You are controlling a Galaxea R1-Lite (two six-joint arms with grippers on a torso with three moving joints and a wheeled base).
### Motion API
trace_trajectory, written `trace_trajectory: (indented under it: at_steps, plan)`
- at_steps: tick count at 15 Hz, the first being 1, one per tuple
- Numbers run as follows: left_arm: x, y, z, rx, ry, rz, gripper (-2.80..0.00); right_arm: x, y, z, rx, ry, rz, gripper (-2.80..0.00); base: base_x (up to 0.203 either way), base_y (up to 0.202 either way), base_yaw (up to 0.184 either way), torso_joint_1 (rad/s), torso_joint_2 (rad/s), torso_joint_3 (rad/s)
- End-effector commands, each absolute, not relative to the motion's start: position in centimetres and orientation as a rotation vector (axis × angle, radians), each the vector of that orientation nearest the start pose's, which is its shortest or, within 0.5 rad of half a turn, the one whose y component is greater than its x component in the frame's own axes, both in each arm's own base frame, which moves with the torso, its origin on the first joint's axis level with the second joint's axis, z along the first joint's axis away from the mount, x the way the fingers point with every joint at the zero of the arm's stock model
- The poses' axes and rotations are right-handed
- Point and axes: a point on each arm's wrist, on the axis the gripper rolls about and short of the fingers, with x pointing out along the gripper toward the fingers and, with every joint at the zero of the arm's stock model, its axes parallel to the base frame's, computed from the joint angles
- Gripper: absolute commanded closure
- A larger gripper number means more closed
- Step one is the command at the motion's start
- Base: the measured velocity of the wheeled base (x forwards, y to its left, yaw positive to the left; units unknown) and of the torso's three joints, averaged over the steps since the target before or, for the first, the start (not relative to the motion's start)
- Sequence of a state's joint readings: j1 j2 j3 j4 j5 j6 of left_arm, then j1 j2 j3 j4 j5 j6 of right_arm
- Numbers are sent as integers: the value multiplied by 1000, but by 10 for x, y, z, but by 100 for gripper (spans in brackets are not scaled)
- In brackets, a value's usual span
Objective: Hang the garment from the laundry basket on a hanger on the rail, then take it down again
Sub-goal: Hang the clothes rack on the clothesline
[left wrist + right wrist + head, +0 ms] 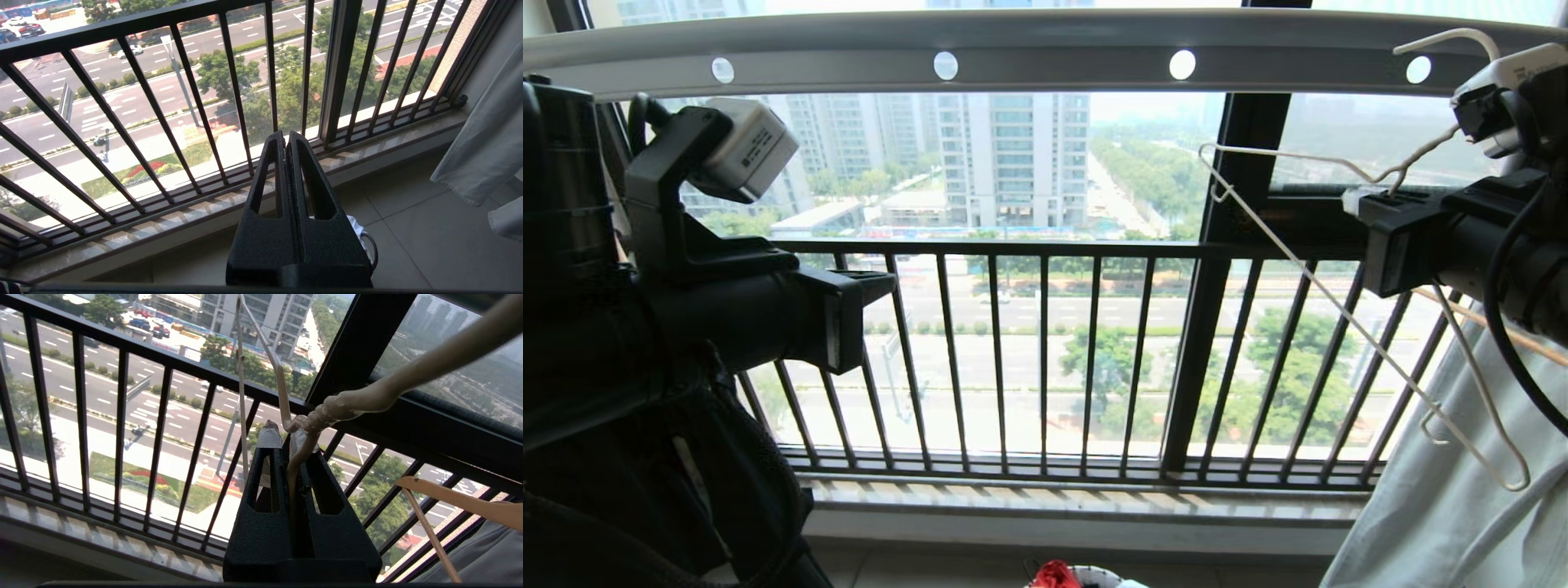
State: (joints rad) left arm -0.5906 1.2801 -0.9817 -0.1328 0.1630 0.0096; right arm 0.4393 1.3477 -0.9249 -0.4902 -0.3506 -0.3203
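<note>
Both arms raised, both grippers closed.
The left gripper [882, 282] is empty with fingers pressed together; the right gripper [1356, 198] is clamped tight.

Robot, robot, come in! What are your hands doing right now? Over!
Right gripper shut on hanger, below rail. Left gripper shut, empty. Garment in laundry basket. Nothing blocking.

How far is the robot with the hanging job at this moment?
Done: the right hand is shut on the hanger, held bare below the rail. In hand: nothing more; the left hand is shut and empty, raised before the railing. Left: the garment appears to lie in the laundry basket, so only putting the bare hanger back on the rail remains.
</note>
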Motion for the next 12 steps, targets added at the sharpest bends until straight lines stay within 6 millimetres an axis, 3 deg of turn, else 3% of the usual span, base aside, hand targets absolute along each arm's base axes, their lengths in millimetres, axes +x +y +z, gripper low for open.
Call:
trace_trajectory:
  at_steps: [1,5,8,12]
  plan:
    - [168,-108,295,63,135,-426,0,209,102,301,-297,-83,91,0,0,0,0,0,0,0]
    - [164,-105,298,59,121,-425,0,211,110,302,-291,-58,-2,0,0,0,0,0,0,0]
    - [165,-106,297,62,127,-426,0,212,95,297,-185,-32,-124,0,0,0,0,0,0,0]
    - [163,-105,299,58,118,-425,0,221,79,296,-169,-24,-199,0,0,0,0,0,0,0]
